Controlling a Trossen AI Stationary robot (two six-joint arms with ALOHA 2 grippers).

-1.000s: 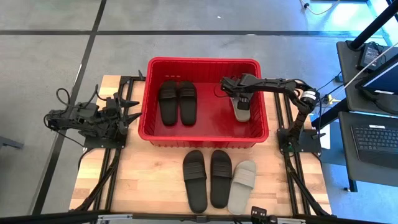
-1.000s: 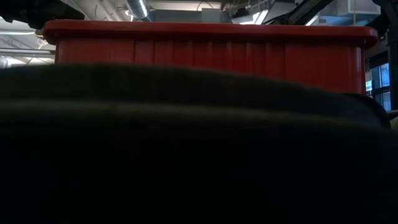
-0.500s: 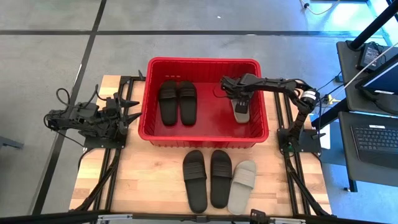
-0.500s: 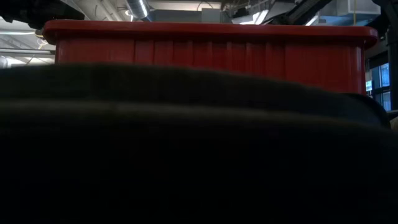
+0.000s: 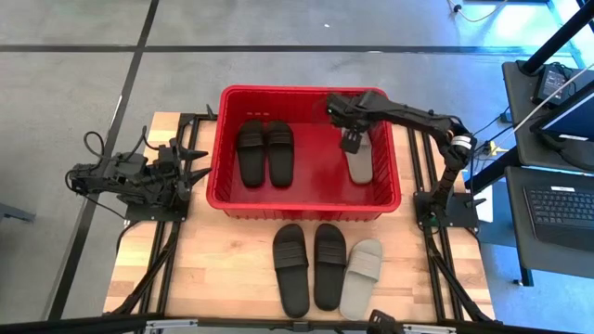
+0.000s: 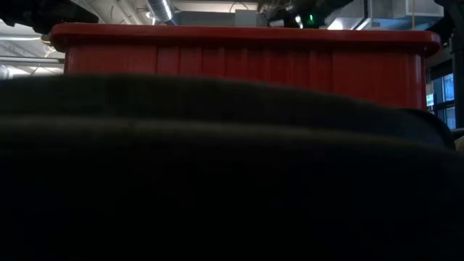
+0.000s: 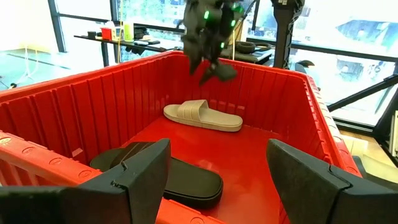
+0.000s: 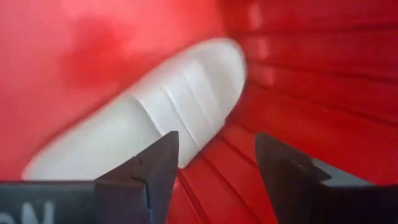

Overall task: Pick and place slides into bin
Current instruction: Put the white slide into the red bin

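Both arms are showing as dark, nearly black jointed links. The right arm point(image 5: 418, 119) is carrying a pale silver-white band near its elbow, and black cabling is looping beside the left arm point(image 5: 130, 174). Green indicator lights are glowing on the right arm's wrist housing point(image 7: 214, 14). The left pincer point(image 7: 233, 180) is showing two broad, matte black, wedge-shaped fingers; the right pincer point(image 8: 214, 171) is showing similar dark angular fingers.
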